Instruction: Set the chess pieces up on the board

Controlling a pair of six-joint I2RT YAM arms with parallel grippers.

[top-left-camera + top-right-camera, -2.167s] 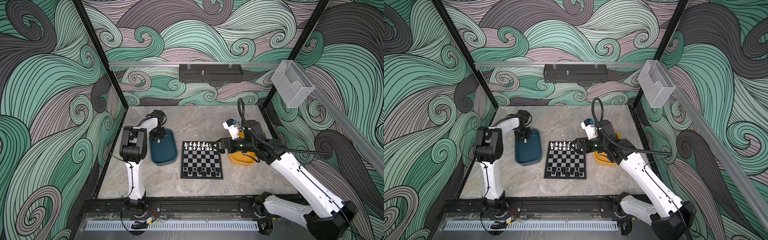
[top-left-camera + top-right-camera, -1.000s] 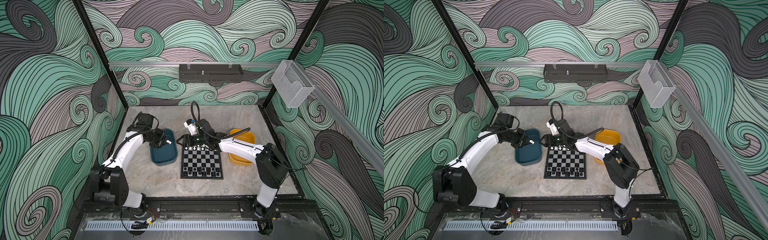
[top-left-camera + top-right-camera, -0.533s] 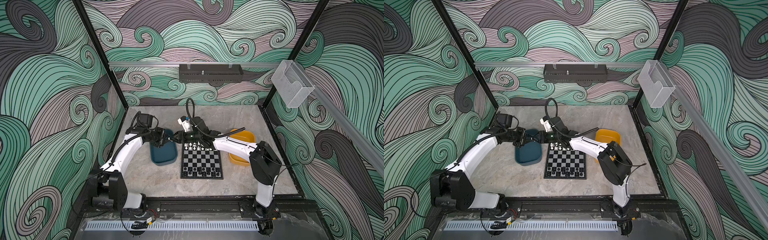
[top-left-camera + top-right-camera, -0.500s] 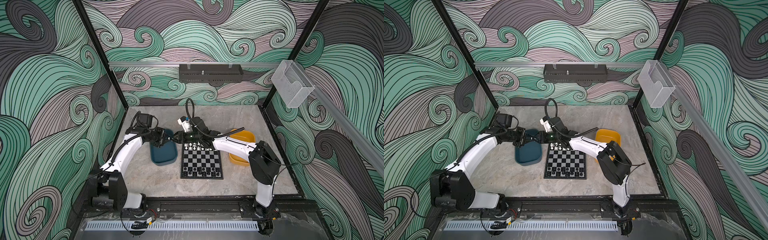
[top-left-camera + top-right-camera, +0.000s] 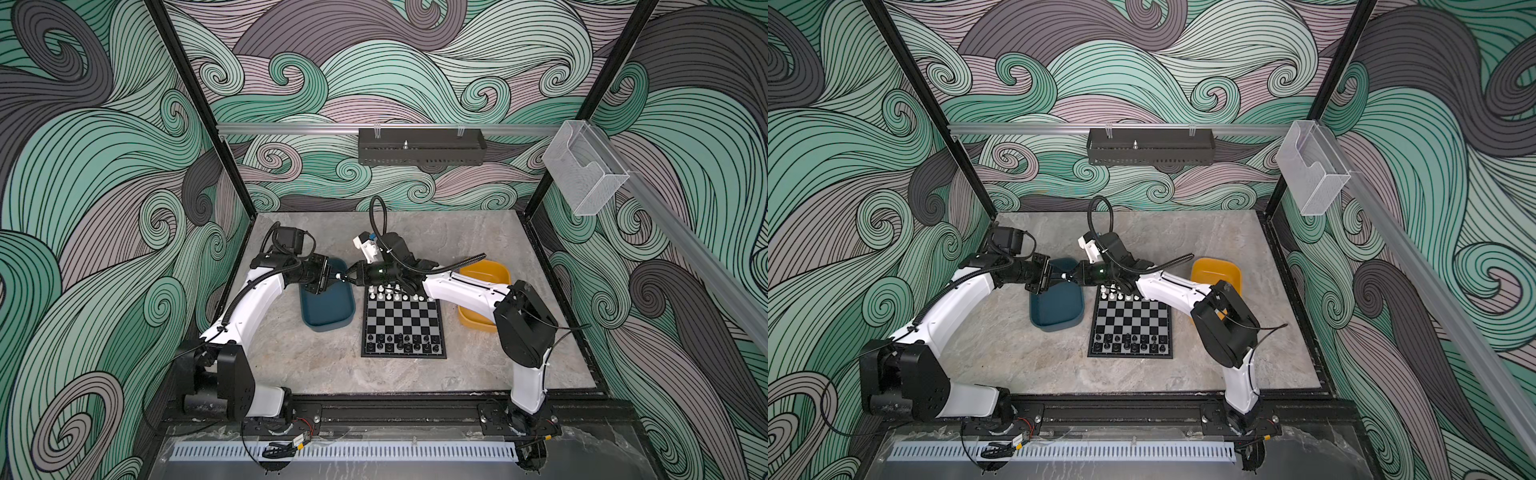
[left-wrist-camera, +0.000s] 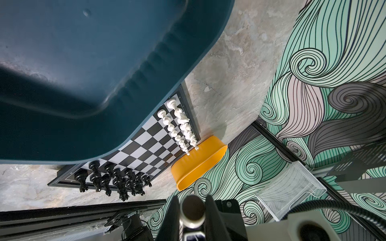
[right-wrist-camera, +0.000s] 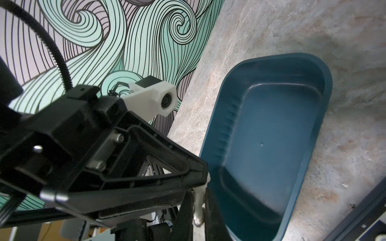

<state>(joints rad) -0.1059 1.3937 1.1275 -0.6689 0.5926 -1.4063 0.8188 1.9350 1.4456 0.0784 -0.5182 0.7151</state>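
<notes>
White chessman [image 5: 340, 275] gripped from both sides, left of the board [image 5: 402, 316]
The right gripper [image 5: 347, 277], over the board's far rows earlier, now has jaws shut on the chessman that the left gripper [image 5: 333, 276] also holds in barely parted jaws, above the teal tray's [image 5: 328, 320] bare floor; the yellow tray's [image 5: 484, 272] inside is partly hidden.

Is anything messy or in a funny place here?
Only one: a white chess piece hangs in mid-air over the teal tray, pinched between the left gripper and right gripper, tip to tip. Nothing spilled.
</notes>
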